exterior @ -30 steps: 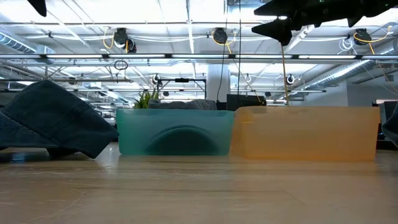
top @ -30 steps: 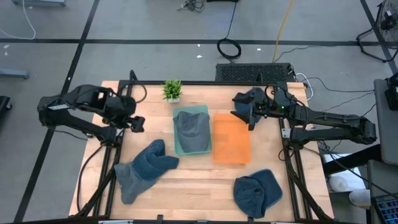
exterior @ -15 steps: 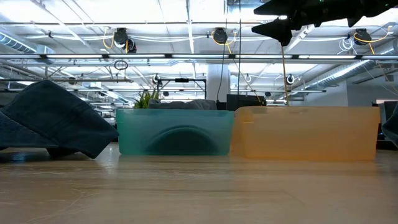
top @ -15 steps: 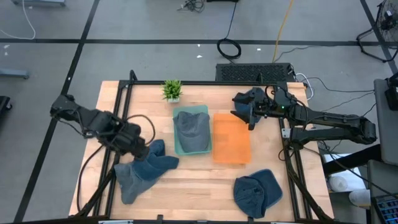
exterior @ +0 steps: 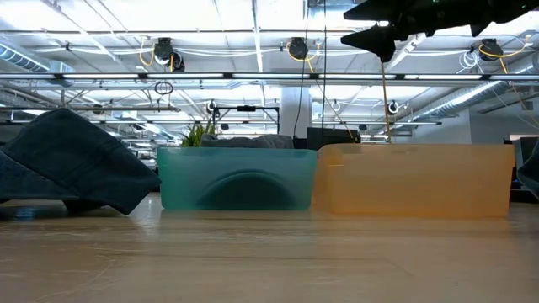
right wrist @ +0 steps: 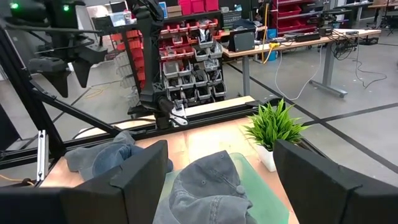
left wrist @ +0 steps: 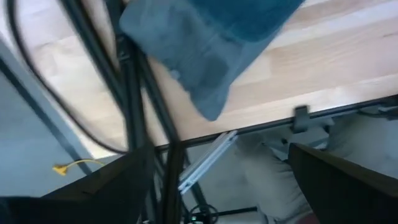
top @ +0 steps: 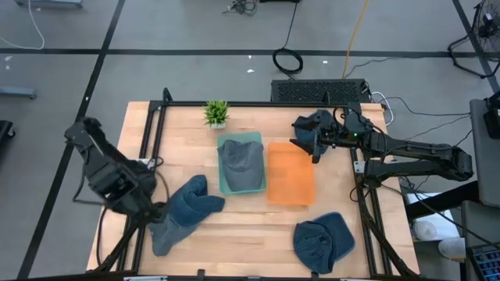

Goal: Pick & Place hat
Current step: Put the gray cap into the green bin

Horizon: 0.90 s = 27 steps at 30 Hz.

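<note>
Hovering over the table's near-left edge, my left gripper sits spread wide beside a blue hat, apparently not touching it. One grey hat lies in the teal bin. My right gripper waits, partly open, above the orange bin.

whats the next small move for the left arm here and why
Probably lower the left gripper onto the dark hat beside it and close. Its fingers stand open by the hat's edge, gripping nothing. The teal bin already holds a hat, the orange bin looks empty, and the right gripper waits above.
</note>
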Motion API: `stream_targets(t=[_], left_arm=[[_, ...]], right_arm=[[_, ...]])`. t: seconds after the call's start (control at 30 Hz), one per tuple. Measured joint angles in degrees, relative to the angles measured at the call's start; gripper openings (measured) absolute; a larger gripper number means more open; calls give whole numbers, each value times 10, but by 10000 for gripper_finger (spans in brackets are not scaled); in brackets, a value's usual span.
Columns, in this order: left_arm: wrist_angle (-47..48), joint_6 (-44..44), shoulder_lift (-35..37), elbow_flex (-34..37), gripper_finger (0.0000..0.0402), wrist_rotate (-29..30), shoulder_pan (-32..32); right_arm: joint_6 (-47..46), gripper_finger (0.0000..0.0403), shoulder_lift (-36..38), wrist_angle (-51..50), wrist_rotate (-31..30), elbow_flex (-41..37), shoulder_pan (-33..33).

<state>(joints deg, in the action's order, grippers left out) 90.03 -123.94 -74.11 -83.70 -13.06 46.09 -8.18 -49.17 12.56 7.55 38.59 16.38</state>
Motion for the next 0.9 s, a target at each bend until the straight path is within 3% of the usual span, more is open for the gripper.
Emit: stream_targets(t=[0.33, 0.53, 0.9], left_arm=[[-1, -51, -32, 0, 379, 2, 88], [-3, -11, -33, 0, 379, 56, 96], [-45, -2, -41, 0, 379, 100, 96]], right_arm=[[-1, 279, 0, 1, 0, 0, 0], [-1, 279, 0, 1, 0, 0, 0], [16, 279, 0, 1, 0, 0, 0]])
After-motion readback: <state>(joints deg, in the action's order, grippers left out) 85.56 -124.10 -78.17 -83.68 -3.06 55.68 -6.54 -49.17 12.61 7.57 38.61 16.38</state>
